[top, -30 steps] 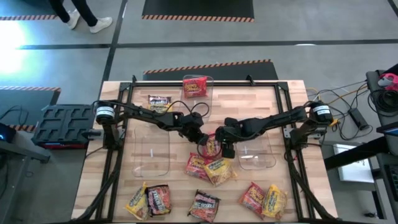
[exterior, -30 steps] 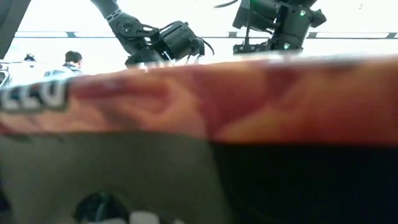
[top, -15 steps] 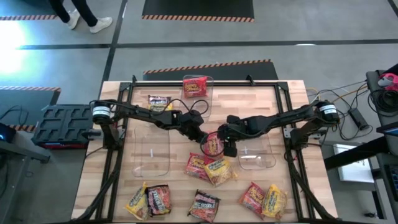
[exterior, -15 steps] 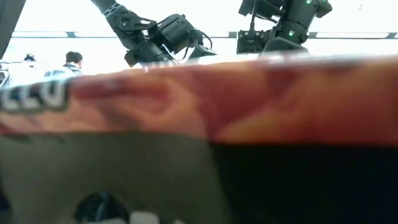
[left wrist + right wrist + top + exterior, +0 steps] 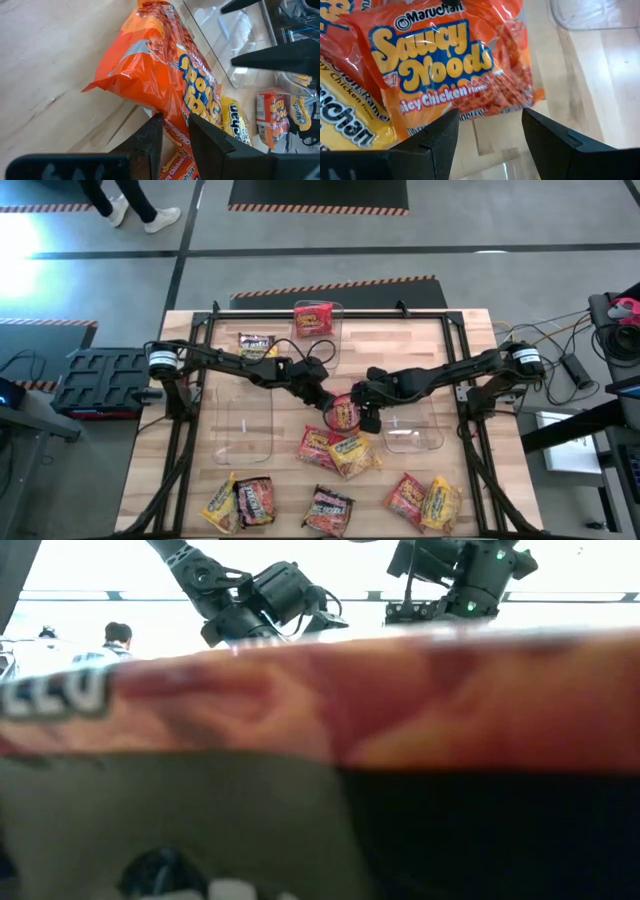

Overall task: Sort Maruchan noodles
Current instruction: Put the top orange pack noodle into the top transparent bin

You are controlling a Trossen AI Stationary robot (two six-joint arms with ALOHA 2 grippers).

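Little changed since a second ago: red packet lifted slightly and carried a touch toward the right arm, both arms meeting mid-table as before. Left gripper pinched on the edge of that red Saucy Noods packet, held clear of the table. Right gripper poised just beside the same packet, fingers spread wide, nothing between them. Far bin holding one red packet; left bin and right bin showing no packets inside. Brown packet lying beside the far bin. Other noodle packets scattered along the near side, red, yellow and dark, untouched.
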